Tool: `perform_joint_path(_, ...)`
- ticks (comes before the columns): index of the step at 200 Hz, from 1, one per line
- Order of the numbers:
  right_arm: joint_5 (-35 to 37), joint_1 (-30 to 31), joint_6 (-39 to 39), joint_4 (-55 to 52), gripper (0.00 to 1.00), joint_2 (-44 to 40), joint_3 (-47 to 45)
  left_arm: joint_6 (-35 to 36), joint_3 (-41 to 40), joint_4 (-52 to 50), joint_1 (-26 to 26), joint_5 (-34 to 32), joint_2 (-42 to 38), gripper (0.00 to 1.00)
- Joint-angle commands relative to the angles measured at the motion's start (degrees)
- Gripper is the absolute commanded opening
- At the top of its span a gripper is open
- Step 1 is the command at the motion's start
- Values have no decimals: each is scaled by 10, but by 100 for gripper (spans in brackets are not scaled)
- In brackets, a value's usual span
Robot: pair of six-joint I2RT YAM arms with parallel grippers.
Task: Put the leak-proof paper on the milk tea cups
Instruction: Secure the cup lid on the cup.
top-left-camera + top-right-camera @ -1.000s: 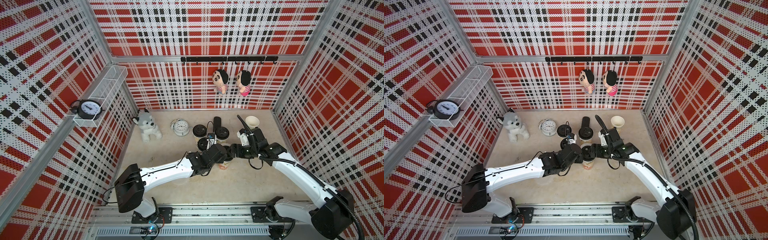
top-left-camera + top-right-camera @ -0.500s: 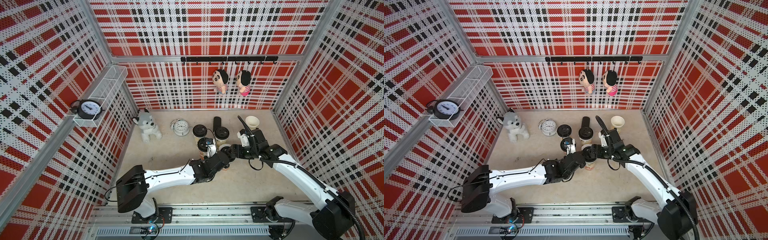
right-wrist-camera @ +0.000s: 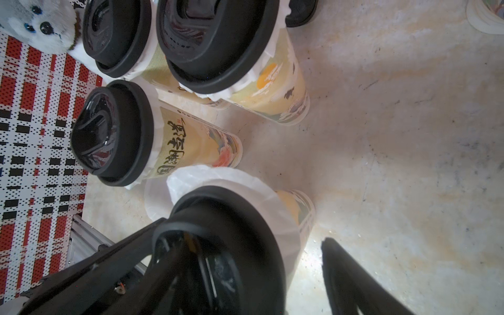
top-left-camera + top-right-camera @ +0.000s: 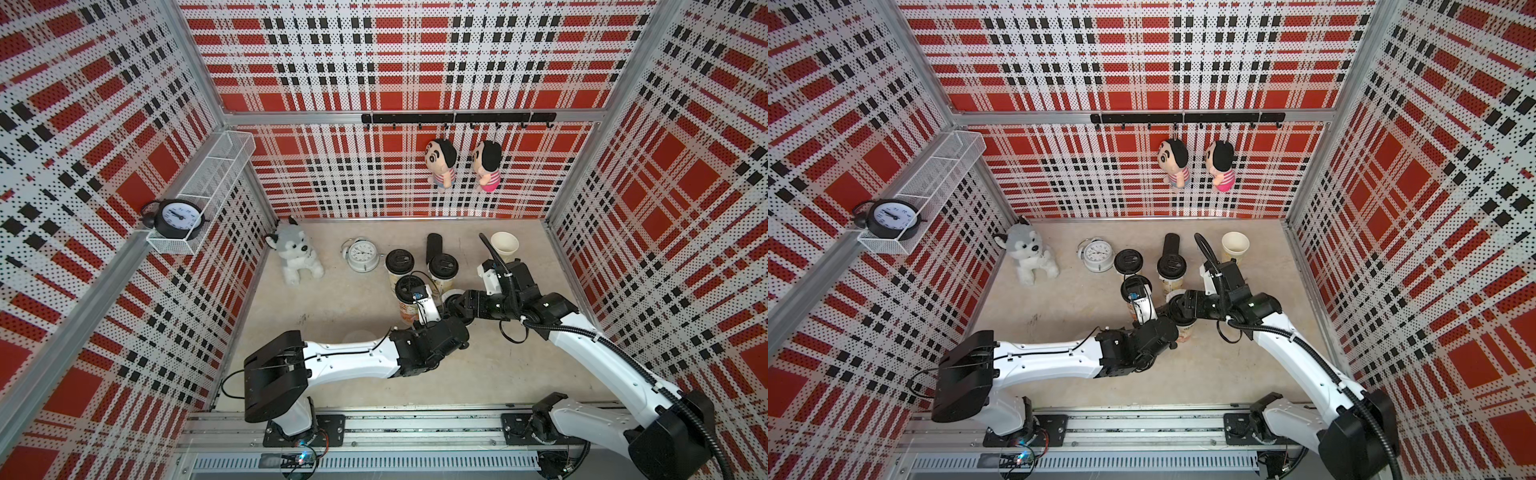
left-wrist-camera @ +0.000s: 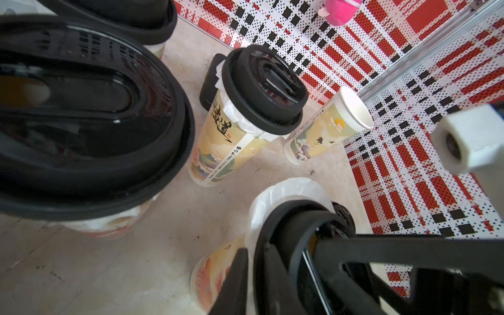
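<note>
Left wrist view: a sheet of leak-proof paper is seen draped over the mouth of one milk tea cup. A black lid is seen sitting on top of the paper. This cup is placed near the middle of the table, just to the right of the nearest of the lidded cups.

The left gripper is held right at the lid's rim. Its jaws are set close together, with only a thin gap. Whether the rim or the paper is pinched cannot be told.

The right gripper is held over the same lid, from the right side. Its jaws are spread wide. One finger is pressed against the raised top of the lid. The second finger is seen apart from the lid, off to the side.

Three lidded cups are stood close together, a little farther back and to the left. White paper edges are seen poking out under their black lids. One open cup is stood far back on the right, apart from the rest.

One more pale round sheet is laid flat on the table, left of the cups and beside the left arm. A black long object is laid flat at the back, behind the lidded cups.
</note>
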Motion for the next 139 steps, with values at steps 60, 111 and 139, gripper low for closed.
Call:
perform_joint_path(60,40,7,-17,-120,79,14,-68,4,-12,-253,-64,198,111,22)
perform_joint_path(111,45,8,-12,-117,79,11,-72,39,81,-333,-53,144,79,36)
perform_joint_path(139,46,7,-8,-116,79,8,-74,67,118,-350,-36,127,50,43)
